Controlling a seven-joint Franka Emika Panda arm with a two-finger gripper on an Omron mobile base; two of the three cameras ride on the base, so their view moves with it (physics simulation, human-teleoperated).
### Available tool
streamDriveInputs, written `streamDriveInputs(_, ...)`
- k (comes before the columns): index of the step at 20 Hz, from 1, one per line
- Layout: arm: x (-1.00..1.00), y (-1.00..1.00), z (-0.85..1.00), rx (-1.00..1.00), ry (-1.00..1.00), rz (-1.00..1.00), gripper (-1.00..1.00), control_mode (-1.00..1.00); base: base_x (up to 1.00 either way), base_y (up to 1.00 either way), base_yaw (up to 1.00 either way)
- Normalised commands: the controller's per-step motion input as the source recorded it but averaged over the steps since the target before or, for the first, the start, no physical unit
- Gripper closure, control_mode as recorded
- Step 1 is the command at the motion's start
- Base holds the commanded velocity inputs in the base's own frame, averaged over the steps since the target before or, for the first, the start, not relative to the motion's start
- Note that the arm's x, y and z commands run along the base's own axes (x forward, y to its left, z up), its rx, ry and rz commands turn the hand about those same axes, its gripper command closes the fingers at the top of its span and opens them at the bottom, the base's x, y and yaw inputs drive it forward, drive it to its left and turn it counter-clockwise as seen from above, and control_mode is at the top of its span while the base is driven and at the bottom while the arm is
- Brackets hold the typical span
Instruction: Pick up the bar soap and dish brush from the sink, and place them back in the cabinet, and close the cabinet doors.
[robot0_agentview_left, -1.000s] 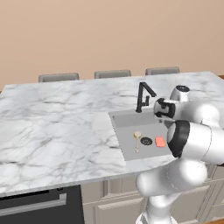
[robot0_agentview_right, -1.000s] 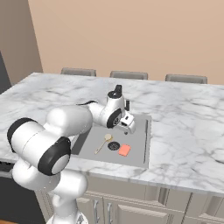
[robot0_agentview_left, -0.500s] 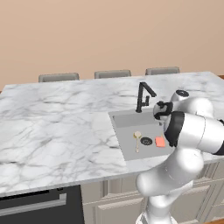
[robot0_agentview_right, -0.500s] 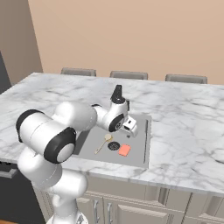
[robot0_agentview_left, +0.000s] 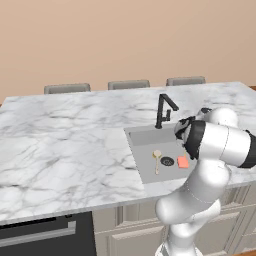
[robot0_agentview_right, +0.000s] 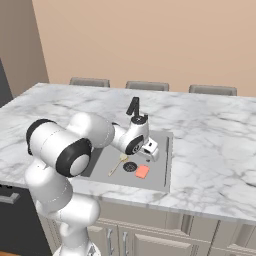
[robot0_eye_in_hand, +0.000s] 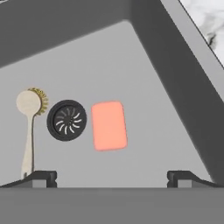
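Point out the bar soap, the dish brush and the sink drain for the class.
bar soap (robot0_eye_in_hand: 109, 125), hand view, middle of its orange top face.
dish brush (robot0_eye_in_hand: 28, 103), hand view, centre of its round cream head.
drain (robot0_eye_in_hand: 66, 120), hand view, hub of the dark round grille.

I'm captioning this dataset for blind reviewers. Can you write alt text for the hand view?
Looking down into the grey sink, a salmon-orange bar soap lies flat on the floor beside the round dark drain, with the dish brush on the drain's other side. The open pincer hangs above them, holding nothing.
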Motion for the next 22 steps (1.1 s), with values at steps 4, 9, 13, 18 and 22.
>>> streamDriveInputs(4,0.06,0.00,-0.33,0.00,0.02,0.00,-1.00,-1.00,0.00,0.00,0.00)
streamDriveInputs(9,0.09,0.00,-0.30,0.00,0.02,0.00,-1.00,-1.00,0.00,0.00,0.00)
streamDriveInputs(13,0.15,0.00,-0.32,0.00,0.01,0.00,-1.00,-1.00,0.00,0.00,0.00)
streamDriveInputs(18,0.16,0.00,-0.29,0.00,0.01,0.00,-1.00,-1.00,0.00,0.00,0.00)
streamDriveInputs(22,0.14,0.00,-0.21,0.01,0.00,0.00,-1.00,-1.00,0.00,0.00,0.00)
